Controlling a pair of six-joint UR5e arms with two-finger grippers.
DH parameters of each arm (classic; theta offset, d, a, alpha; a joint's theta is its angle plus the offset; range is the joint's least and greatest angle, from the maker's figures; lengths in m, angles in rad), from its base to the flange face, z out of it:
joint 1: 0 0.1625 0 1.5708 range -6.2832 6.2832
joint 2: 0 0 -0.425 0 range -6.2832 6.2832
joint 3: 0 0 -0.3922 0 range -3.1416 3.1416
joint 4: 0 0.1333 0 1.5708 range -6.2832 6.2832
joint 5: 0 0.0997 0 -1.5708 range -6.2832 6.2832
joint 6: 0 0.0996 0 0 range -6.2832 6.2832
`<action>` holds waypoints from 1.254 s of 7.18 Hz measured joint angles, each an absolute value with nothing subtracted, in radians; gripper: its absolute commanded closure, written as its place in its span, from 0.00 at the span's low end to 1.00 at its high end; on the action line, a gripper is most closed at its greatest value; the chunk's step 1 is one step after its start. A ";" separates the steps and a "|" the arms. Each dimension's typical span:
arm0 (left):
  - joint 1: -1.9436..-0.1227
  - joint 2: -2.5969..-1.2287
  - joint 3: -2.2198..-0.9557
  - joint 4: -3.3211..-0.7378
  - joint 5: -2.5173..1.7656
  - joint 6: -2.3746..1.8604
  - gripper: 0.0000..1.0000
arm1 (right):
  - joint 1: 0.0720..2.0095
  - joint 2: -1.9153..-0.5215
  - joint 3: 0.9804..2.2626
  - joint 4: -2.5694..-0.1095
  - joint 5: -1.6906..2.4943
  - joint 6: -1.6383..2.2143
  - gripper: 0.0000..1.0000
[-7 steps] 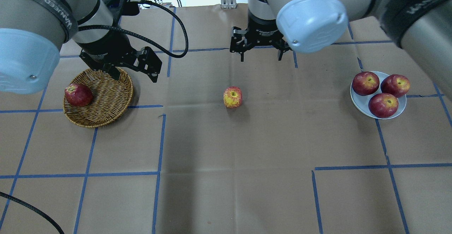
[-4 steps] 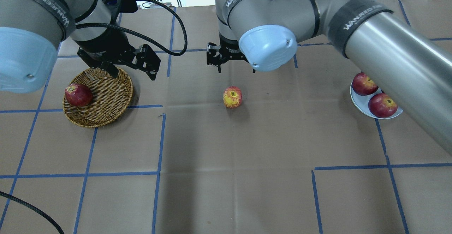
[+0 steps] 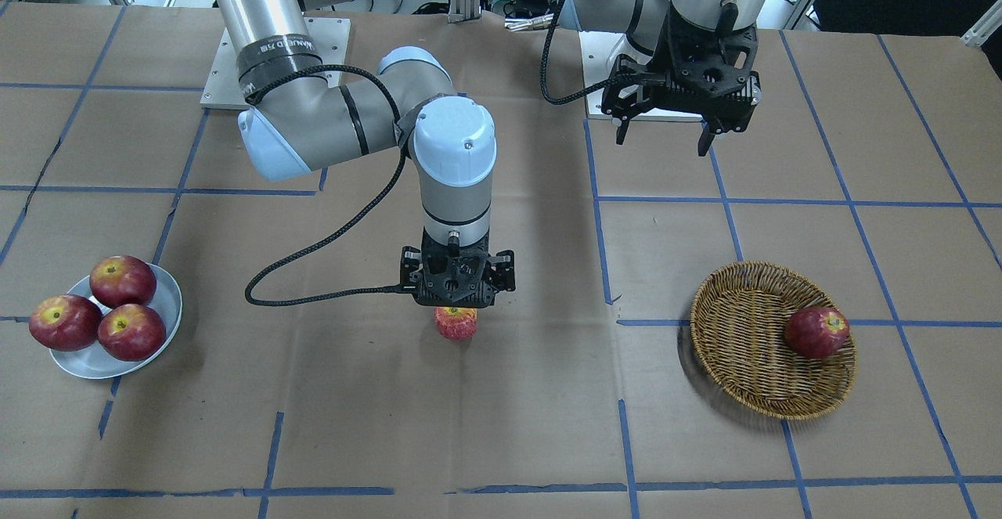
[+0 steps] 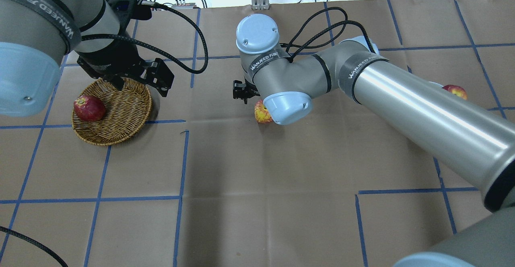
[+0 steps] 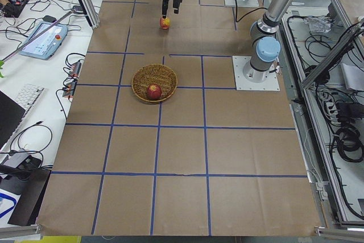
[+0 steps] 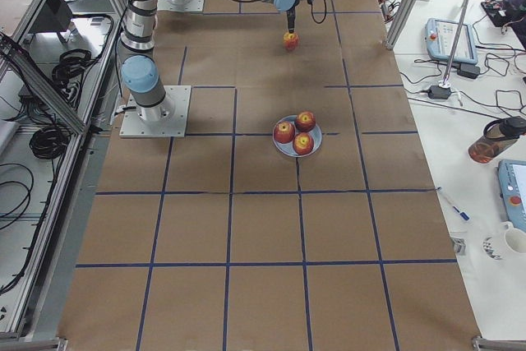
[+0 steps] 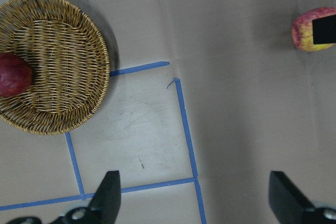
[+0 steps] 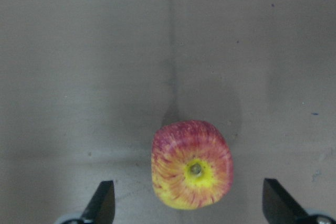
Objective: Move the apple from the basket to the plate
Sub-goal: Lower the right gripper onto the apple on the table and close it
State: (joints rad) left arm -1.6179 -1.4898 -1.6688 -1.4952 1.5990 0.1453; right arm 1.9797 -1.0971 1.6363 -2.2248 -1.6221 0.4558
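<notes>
The apple [image 3: 455, 323], pinkish-red with pale streaks and a yellow patch around its stem, is sitting on the bare desk [image 3: 470, 425] near its middle. It is lying between the basket [image 3: 744, 347] and the plate [image 3: 86, 362], well apart from both, with the stem pointing up.

The only writing I can read is on the dark bands of the arms. The band on the right arm [image 4: 364, 63] is showing white letters that look like "WANJEED", followed by small signs that are too fine to read. The gripper bodies are also carrying small white print, but it is too small to tell.

The right gripper [image 8: 190, 202] is hanging directly over the apple with its jaws spread wide. In the right wrist view, one finger is showing on each side of the fruit with a clear gap on both sides, so it is not touching or holding anything.

The left gripper [image 3: 661, 143] is also standing wide open and is carrying nothing. It is hovering above the desk near the side of the basket that is facing the robot.

One darker red apple [image 3: 816, 332] is resting inside the basket, against its wall. Three dark red apples [image 3: 121, 280] are crowding together on the plate.
</notes>
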 measured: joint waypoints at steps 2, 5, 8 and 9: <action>-1.618 -1.494 -1.670 -1.486 1.585 0.148 0.01 | 1.979 -1.039 1.648 -2.295 -1.645 0.455 0.00; -1.620 -1.494 -1.672 -1.478 1.584 0.145 0.01 | 1.977 -0.999 1.659 -2.324 -1.646 0.452 0.32; -1.619 -1.491 -1.673 -1.477 1.582 0.143 0.01 | 1.976 -1.004 1.663 -2.323 -1.650 0.452 0.48; -1.619 -1.492 -1.673 -1.477 1.581 0.143 0.01 | 1.973 -1.010 1.658 -2.321 -1.651 0.452 0.47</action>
